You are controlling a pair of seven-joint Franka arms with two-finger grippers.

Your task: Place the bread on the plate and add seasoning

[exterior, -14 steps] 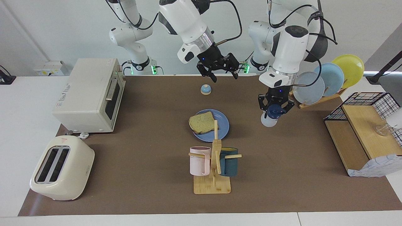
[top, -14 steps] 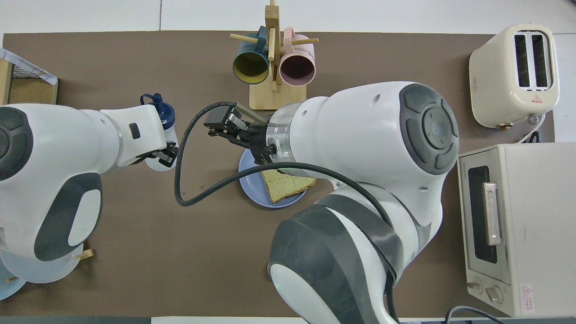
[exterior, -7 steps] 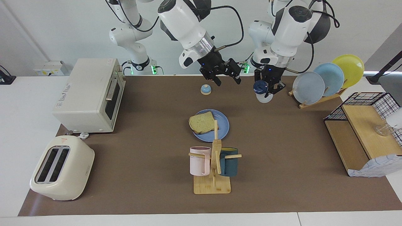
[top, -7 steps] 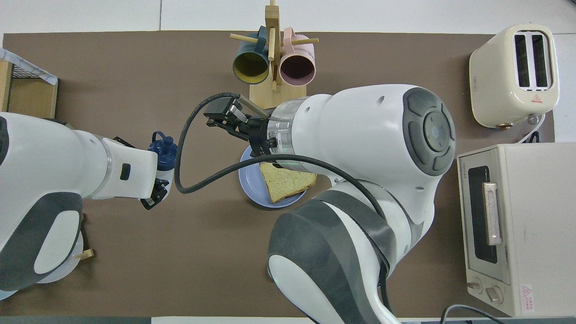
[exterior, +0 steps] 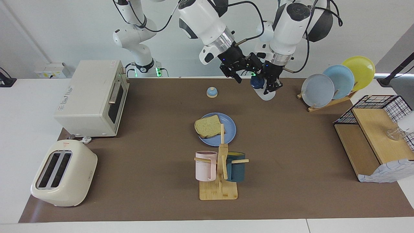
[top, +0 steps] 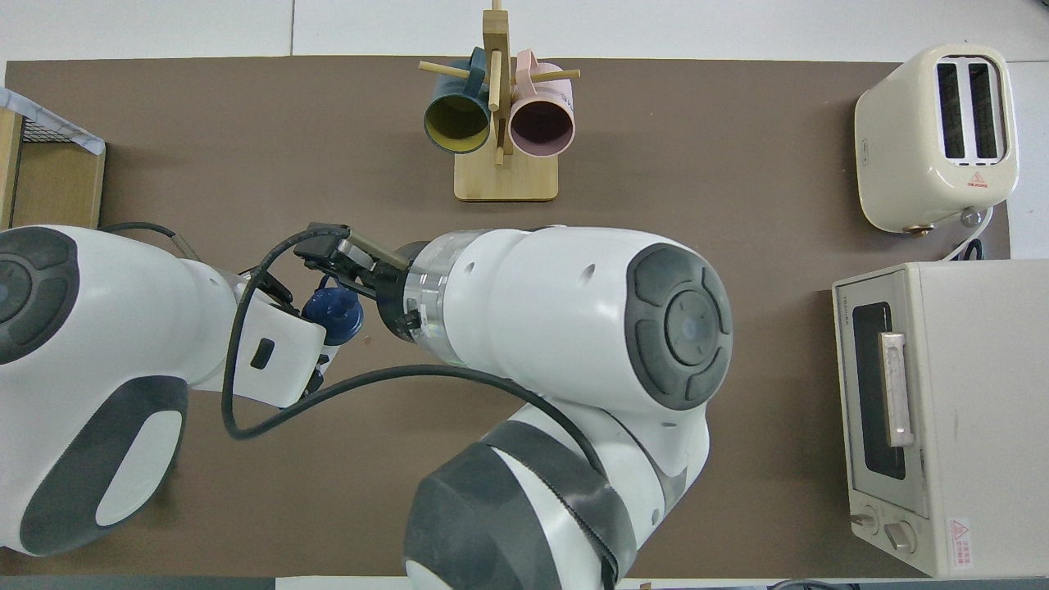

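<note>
While bread (exterior: pixel 208 126) lies on plate (exterior: pixel 227 132) at mat center, we see left gripper (exterior: pixel 269 84) clamped on seasoning (exterior: pixel 262 89), bottle tilted in air, cap toward right gripper. We place it at about 1 o'clock from plate in facing view. Right gripper (exterior: pixel 243 69) hangs just beside cap, fingers spread, holding nothing. Bell (exterior: pixel 212 92) sits at 12 o'clock from plate, mug rack (exterior: pixel 219 181) at 6.
</note>
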